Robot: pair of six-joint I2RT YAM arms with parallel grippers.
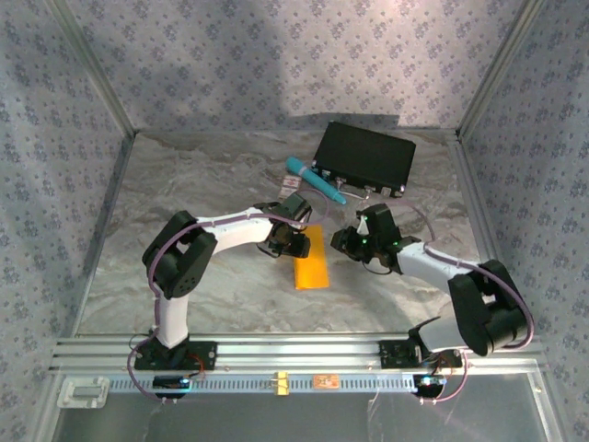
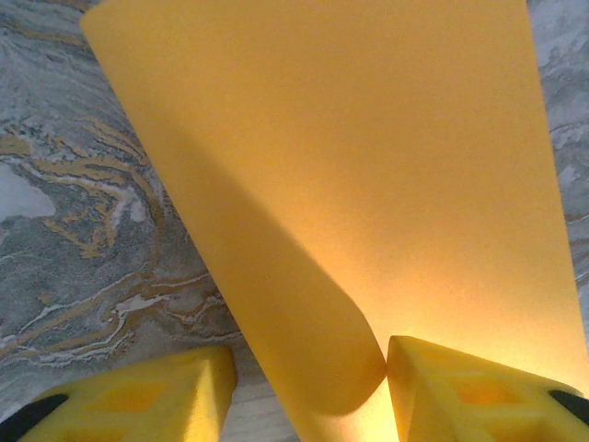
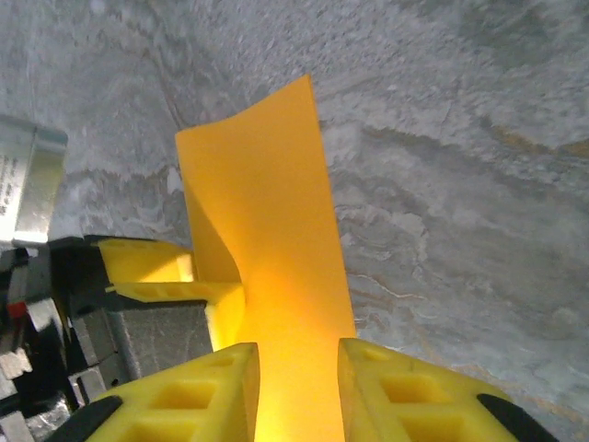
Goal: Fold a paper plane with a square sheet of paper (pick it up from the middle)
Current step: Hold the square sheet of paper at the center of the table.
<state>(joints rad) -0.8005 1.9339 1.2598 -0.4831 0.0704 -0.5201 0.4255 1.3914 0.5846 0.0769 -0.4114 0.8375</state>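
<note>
Top external view, left to right. Left arm (image 1: pixel 179 258): folded at the elbow, reaching inward over the marbled tabletop (image 1: pixel 202 175). Left pincer (image 1: pixel 287 239): partway along the left edge of the square sheet of paper (image 1: pixel 311 265); from its wrist view, jaws apart, a rolled-over curl of the sheet lying between them, touching one yellow pad and clear of the other; not clamped, as far as shown. Square sheet of paper: orange-yellow, near mid-tabletop between both pincers, seen from above as a narrow oblong, far end lifted and curling, near end flat on the tabletop; no pointed dart shape yet. Right pincer (image 1: pixel 354 241): just beside the sheet's right edge; from its wrist view, jaws standing close on either side of a strip of the sheet, the strip filling the gap between the pads; impossible to tell whether truly clamped. Behind the pincers: teal pen (image 1: pixel 315 180), just in front of a black case (image 1: pixel 363 158). Handling, by judgement: very light, thin, limp, likely to spring back unless pressed flat; slippery on the smooth stone; easily dented or torn by a hard pinch. Hold, by judgement: best taken lightly at the lifted curl or along a free edge, one pincer for pinning a flat part, the other for carrying the fold over; flat middle hard to nip without first raising a bulge.
</note>
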